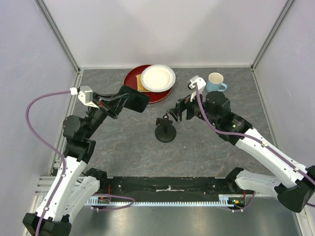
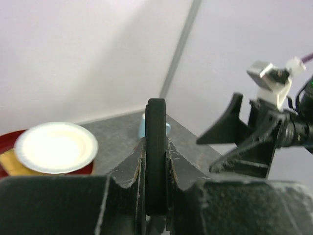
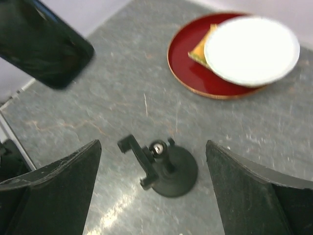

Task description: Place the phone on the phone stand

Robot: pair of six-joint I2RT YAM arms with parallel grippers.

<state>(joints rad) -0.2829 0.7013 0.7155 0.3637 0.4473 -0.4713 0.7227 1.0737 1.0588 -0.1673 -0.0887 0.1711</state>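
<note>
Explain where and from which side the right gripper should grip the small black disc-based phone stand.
Probably take the small black phone stand by its short upright post, from above with the right gripper: its disc base lies flat and wide, and its clamp head must stay free.

The grey table (image 1: 123, 147) carries the phone stand (image 1: 165, 132), a red plate (image 1: 131, 79) and a blue mug (image 1: 215, 82).

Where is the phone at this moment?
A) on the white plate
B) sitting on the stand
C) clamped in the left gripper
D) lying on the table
C: the left gripper pinches the phone in mid-air, and the stand holds nothing.
</note>
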